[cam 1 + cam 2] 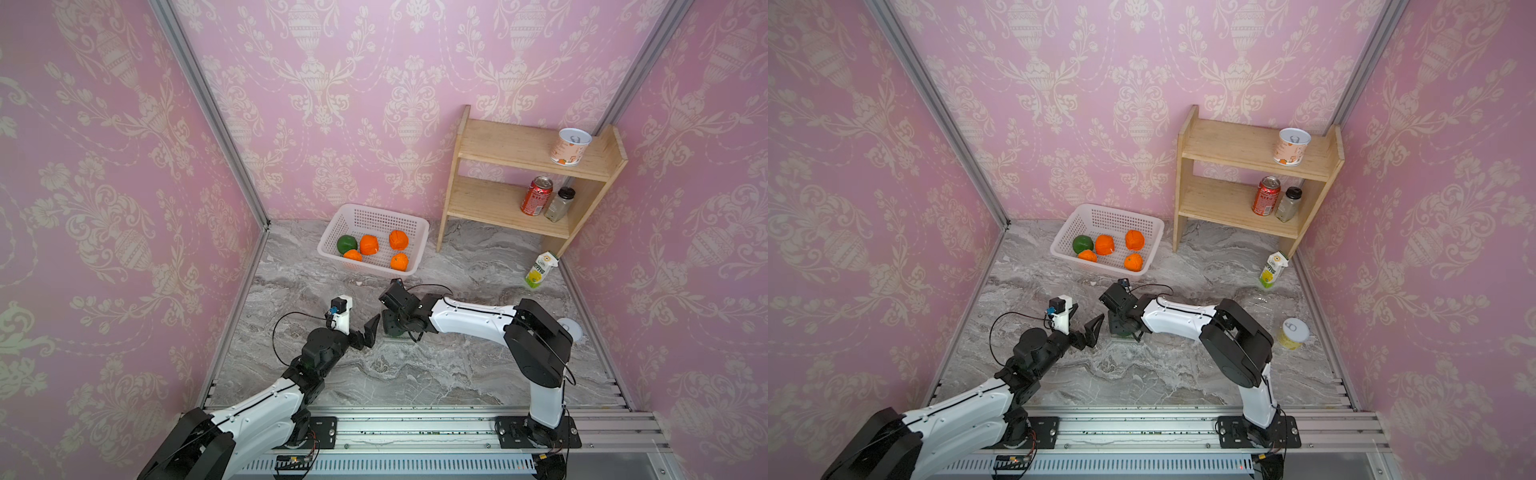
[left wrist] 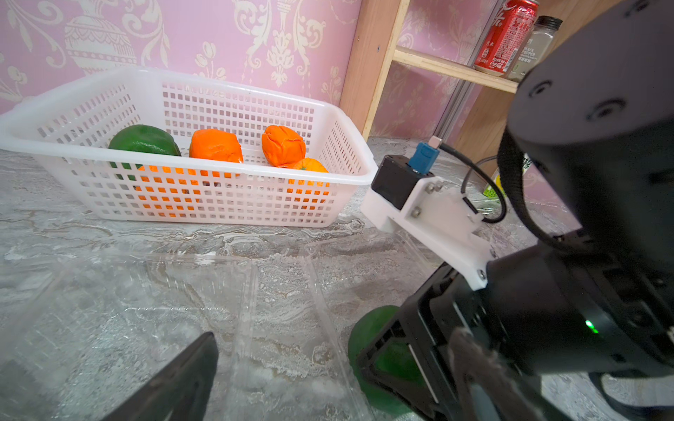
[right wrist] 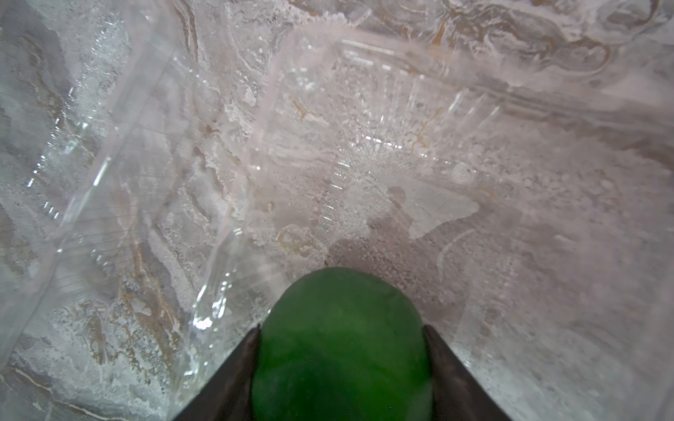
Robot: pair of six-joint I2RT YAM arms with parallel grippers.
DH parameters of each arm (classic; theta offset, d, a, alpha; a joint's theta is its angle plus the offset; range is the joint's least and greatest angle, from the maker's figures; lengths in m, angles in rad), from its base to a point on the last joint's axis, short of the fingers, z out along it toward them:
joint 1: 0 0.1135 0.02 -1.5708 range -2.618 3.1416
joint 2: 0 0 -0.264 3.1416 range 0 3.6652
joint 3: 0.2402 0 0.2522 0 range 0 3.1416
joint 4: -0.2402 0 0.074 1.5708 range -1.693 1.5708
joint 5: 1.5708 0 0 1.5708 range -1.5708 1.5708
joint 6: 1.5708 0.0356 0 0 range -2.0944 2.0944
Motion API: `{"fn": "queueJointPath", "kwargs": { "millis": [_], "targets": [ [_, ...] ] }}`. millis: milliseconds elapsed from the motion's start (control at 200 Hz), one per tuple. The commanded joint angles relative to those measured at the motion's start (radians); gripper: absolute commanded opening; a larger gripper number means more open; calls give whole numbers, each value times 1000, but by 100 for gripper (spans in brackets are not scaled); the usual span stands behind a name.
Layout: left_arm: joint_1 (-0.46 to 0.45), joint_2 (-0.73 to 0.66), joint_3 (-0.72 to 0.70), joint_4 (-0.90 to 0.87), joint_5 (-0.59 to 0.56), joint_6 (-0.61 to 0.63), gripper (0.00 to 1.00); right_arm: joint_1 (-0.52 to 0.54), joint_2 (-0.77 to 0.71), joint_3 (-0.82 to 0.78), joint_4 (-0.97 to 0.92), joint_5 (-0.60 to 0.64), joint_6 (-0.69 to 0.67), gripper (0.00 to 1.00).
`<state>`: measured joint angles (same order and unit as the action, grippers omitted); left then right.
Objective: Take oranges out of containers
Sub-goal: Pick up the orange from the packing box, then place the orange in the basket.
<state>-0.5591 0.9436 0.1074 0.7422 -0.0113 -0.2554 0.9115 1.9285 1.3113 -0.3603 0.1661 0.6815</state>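
In both top views, the white basket [image 1: 420, 245] stood near the back wall, holding 5 oranges [image 1: 369, 244], 4 of them orange and 1 green. Nearer the rail, the right gripper [image 1: 394, 328] pointed down at the marble table [image 1: 436, 374], with its fingertips hidden under the wrist. The left gripper [image 1: 1084, 322] hung just beside it, fingers spread wide and grasping nothing.

From the left wrist, an empty clear container [image 2: 164, 291] lay open on the table in front of the basket. A second clear container [image 2: 364, 255] lay just beside it. The dark green orange [image 2: 368, 342] sat in this second one, with the right gripper's black fingers around it. Both left fingers [image 2: 182, 379] showed, clear of both containers.

From the right wrist, the 2 dark fingers [image 3: 233, 379] lay flush against opposite sides of the dark green orange, clasping it. The fruit was low between the thin clear walls of the second clear container. Whether it rested on the tray floor could not be told.
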Motion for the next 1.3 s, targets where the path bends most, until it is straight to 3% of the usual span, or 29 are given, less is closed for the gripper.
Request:
{"fn": "queueJointPath", "kwargs": {
  "millis": [0, 495, 711, 956, 1026, 1156, 1296],
  "targets": [
    [1, 1, -11, 2, -29, 5, 99, -14, -15, -29, 6, -4, 11, 48],
    [1, 1, -11, -9, -48, 3, 99, -93, -138, 25, -9, -14, -31, 48],
    [0, -11, -11, -18, -56, 9, 99, -192, -115, 213, -50, -87, -77, 49],
    [1, -1, -9, -17, -59, 13, 99, -290, 70, 534, -148, -164, -125, 50],
    [1, 4, -9, -14, -57, 13, 99, -310, 145, 626, -173, -214, -134, 54],
    [1, 17, -6, -7, -54, 11, 99, -322, 274, 803, -262, -266, -180, 77],
    [1, 29, -5, -3, -51, 9, 99, -323, 287, 803, -263, -267, -201, 89]
  ]
}}
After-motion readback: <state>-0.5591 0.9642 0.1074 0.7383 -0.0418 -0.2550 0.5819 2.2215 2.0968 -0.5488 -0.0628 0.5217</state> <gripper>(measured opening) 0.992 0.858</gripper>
